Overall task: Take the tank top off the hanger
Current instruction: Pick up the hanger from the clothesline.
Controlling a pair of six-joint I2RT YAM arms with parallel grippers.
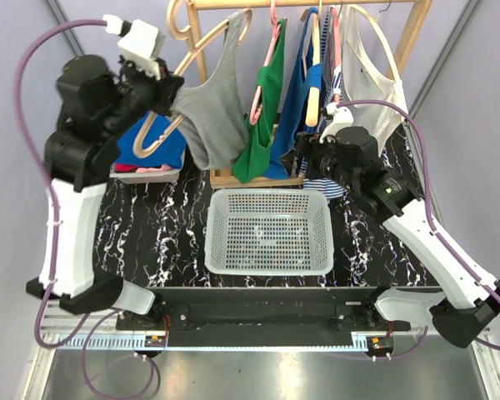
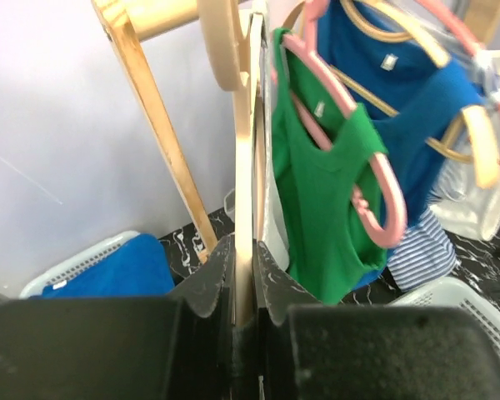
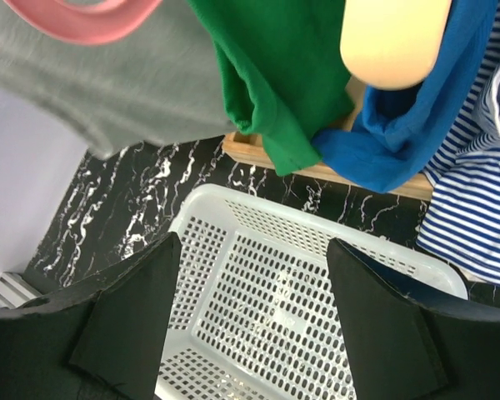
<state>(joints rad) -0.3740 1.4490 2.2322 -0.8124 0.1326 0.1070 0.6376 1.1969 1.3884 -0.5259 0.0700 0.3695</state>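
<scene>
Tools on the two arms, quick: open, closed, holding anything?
Left tool: closed on the wooden hanger.
Right tool: open, holding nothing.

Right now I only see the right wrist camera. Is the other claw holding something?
Observer: Yes. The left claw is shut on a wooden hanger.
Operator: Is the grey top on that hanger?
Observer: Yes, the grey tank top hangs on it, and the hanger is tilted.
Operator: Is there another basket I can't see?
Observer: Yes, a second basket at the far left holds blue cloth.
</scene>
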